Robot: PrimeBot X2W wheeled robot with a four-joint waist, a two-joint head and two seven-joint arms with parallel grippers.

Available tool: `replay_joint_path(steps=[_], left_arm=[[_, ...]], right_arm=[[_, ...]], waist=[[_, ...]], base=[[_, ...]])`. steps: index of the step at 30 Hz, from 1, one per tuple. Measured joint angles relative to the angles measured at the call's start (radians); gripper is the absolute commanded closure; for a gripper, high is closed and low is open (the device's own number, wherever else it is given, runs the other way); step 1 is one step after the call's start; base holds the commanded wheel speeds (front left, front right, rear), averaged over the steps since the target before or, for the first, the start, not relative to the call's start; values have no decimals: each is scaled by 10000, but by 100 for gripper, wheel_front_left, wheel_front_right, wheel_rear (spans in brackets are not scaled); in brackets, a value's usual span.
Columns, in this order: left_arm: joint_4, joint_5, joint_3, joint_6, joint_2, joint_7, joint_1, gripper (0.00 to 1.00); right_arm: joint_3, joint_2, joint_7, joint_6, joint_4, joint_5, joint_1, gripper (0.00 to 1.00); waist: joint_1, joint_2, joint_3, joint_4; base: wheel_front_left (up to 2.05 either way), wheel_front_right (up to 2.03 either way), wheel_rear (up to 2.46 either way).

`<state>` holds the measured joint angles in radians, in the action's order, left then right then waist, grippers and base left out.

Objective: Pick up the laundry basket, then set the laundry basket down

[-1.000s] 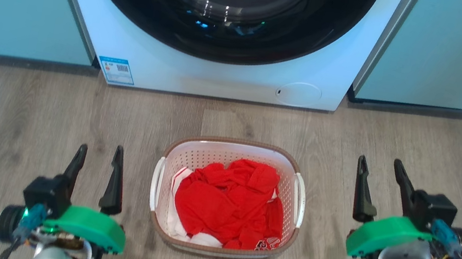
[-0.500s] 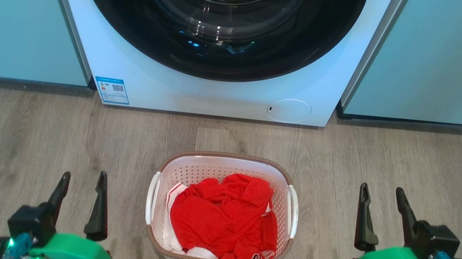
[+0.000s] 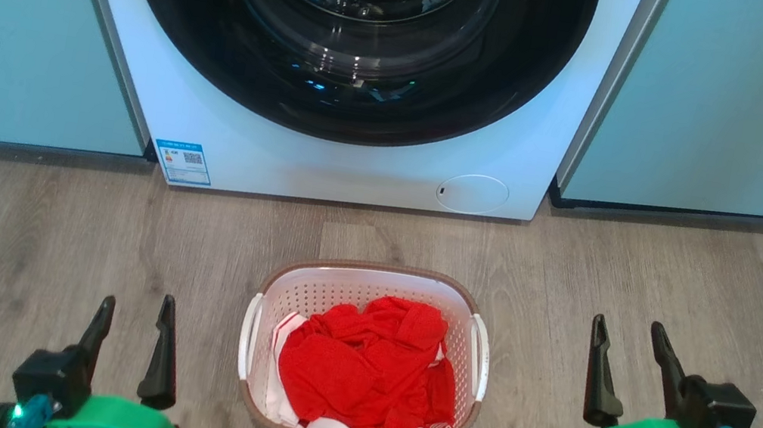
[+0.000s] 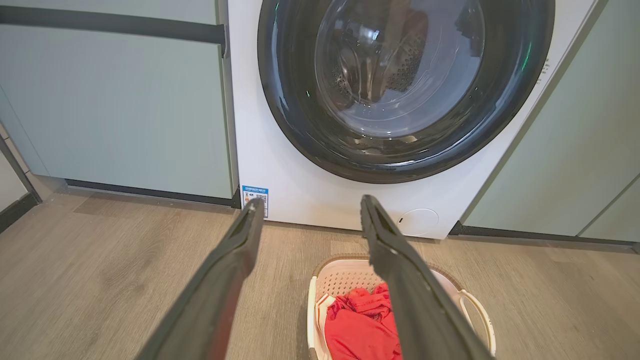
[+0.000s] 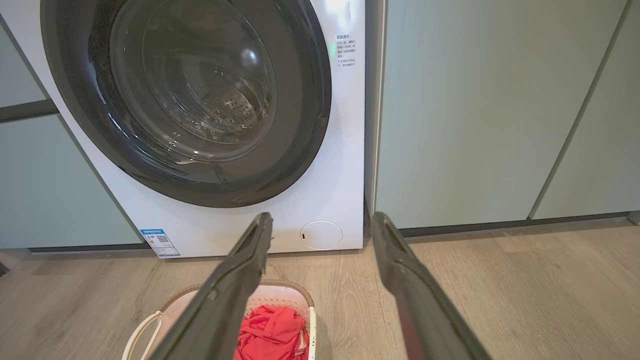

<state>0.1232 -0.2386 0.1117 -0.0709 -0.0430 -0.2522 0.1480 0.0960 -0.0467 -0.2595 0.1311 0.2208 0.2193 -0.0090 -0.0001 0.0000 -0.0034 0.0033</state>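
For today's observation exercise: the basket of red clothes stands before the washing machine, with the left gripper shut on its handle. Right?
No. The head view shows the left gripper open, beside the laundry basket without touching it. The red clothes and washing machine are as stated.

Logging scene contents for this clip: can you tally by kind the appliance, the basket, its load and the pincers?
washing machine: 1
laundry basket: 1
heap of red and white clothing in the basket: 1 (separate pieces cannot be counted)
pincers: 2, the left pincer and the right pincer, both open
Total: 5
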Motion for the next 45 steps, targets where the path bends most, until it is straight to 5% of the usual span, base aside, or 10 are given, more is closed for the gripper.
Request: replay_joint_path(steps=[2,3,10,45], left_arm=[[12,-69,-4,0,0,0,1,0],[146,-79,21,0,12,8,0,100],[984,-188,77,2,119,61,364,100],[1137,-4063,-288,531,92,1009,-116,100]], right_arm=[[0,4,0,0,0,0,0,0],[10,13,-2,0,123,4,3,100],[50,61,31,0,957,113,508,100],[-313,31,869,0,882,4161,387,100]], waist=[[0,0,-26,-11],[0,0,-28,-12],[0,0,-31,-14],[1,0,-3,-19]], base=[[0,0,0],[0,0,0],[0,0,0],[0,0,0]])
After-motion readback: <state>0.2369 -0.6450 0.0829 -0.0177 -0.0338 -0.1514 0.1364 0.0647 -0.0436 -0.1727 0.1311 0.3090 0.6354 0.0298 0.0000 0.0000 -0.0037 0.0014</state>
